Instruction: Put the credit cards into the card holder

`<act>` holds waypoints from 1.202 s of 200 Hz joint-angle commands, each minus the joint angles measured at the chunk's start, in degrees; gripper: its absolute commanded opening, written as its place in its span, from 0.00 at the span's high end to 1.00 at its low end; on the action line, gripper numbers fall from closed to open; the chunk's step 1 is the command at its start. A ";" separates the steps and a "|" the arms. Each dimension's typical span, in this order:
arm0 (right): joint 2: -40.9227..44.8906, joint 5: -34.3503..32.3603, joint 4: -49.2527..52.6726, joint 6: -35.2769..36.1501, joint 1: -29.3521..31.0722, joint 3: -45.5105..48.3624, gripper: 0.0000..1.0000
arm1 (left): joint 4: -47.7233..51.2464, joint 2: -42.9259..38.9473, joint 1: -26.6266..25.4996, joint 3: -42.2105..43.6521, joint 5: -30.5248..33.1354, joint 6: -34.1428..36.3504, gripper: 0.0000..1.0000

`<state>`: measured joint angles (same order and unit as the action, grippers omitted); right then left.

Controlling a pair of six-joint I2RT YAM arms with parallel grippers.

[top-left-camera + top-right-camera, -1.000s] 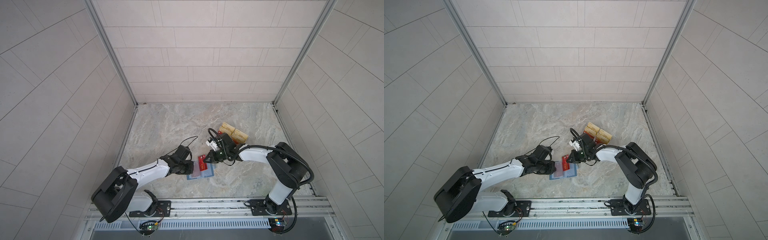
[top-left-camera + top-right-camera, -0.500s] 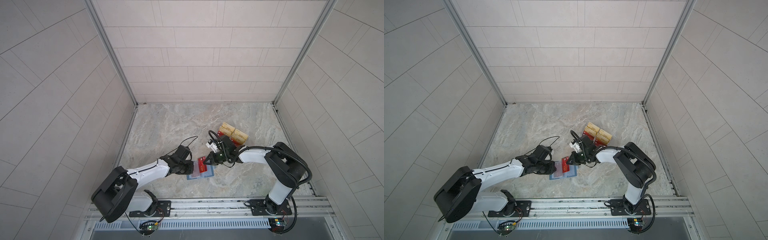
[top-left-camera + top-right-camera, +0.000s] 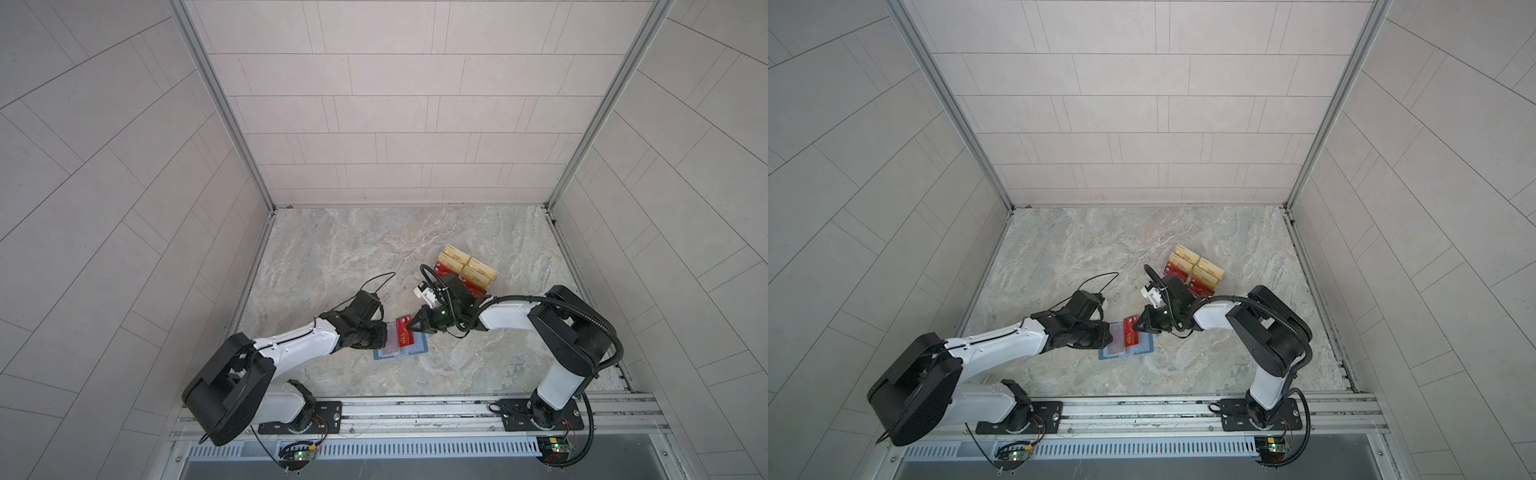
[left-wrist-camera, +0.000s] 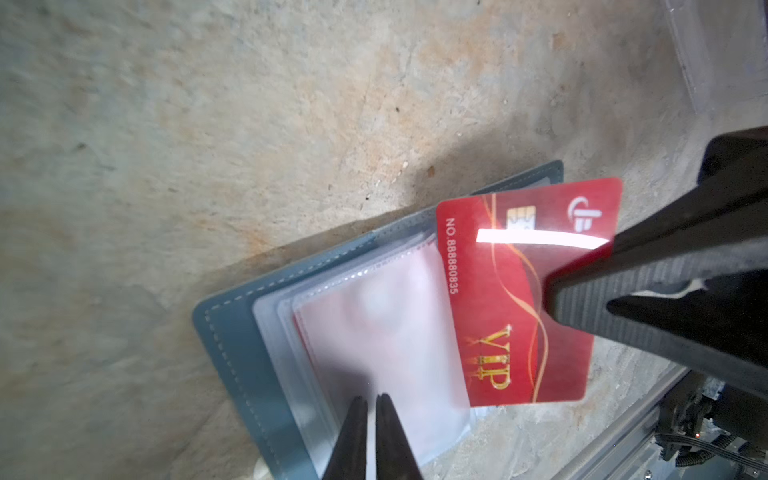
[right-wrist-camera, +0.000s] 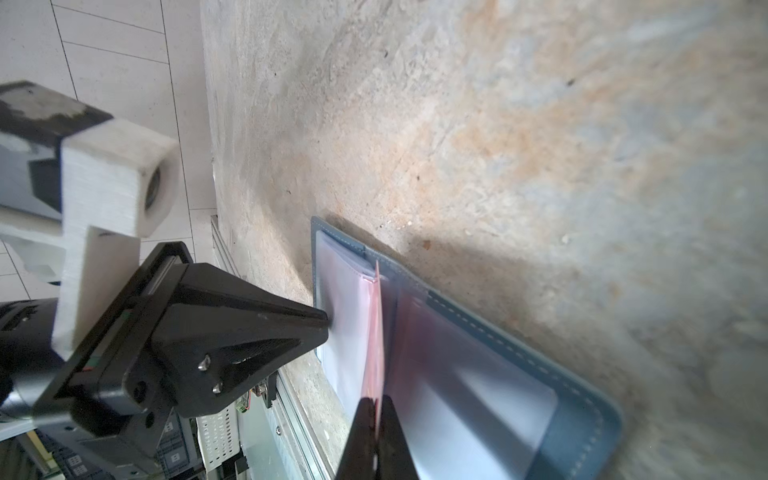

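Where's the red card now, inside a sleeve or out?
Mostly out. The red card, clamped in the jaws of the right gripper, shows nearly its whole face; only one edge meets the open card holder at its clear sleeve.

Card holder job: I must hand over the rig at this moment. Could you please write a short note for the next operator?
Right pincer: shut on a red card, held over the open card holder.
Left pincer: shut on nothing, its tips at a clear sleeve.
Done: the card is at the sleeve's mouth, not yet inside.
Left: slide it in, then load more red cards.
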<state>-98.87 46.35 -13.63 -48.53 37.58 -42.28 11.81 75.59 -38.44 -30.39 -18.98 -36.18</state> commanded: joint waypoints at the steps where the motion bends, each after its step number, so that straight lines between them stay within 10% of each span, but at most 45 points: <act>1: 1.00 0.47 -0.80 -0.56 0.67 0.75 1.00 | 1.36 -0.47 -0.28 0.99 1.23 0.24 0.87; 240: -2.57 2.03 7.56 5.94 0.91 -2.59 0.94 | 2.07 -2.36 -0.32 0.52 0.72 -0.78 0.81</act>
<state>-101.32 50.33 -11.84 -45.56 38.00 -43.92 12.69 74.52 -38.46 -30.06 -18.41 -36.27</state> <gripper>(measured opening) 0.056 0.182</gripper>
